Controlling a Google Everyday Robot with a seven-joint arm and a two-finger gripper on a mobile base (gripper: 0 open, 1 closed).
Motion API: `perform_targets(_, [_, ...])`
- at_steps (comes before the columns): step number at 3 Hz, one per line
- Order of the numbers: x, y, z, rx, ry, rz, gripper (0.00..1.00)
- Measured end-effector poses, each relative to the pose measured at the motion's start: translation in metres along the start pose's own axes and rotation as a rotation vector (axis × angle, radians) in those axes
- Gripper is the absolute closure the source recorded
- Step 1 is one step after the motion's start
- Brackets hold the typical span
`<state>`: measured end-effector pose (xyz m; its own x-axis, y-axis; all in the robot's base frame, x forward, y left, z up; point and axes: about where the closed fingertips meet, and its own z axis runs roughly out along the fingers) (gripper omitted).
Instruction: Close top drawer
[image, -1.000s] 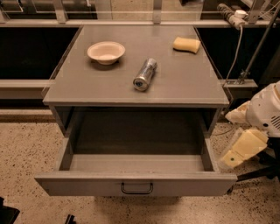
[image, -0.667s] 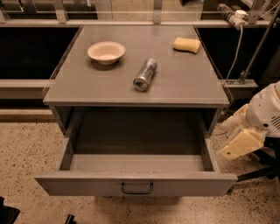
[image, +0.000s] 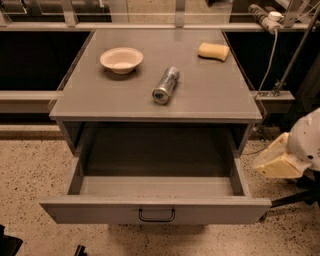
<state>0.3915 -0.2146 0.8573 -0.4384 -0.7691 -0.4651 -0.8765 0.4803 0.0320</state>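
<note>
Drawer (image: 100, 211) is pulled right out, looks empty, front w/ handle (image: 156, 215) toward the camera. Gripper (image: 274, 161) hangs off to the right, near the drawer's right wall but apart from it, nowhere near the front; it's nearly shut. Risks as we judge them: a push started from this side spot lands on the side wall or front corner, skews the drawer & jams it. Off-centre contact on the front does much the same. Too hard a shove slams it, & the jolt may roll the can (image: 165, 85) lying on the surface (image: 215, 100), toward the bowl (image: 121, 59) or over the edge
</note>
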Motion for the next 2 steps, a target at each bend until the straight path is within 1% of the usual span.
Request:
perform_targets(1, [0.03,0.022,0.023,0.029,-0.123,0.058,1.0])
perform_targets(2, [0.075,0.043,0.062,0.062,-0.261,0.229,1.0])
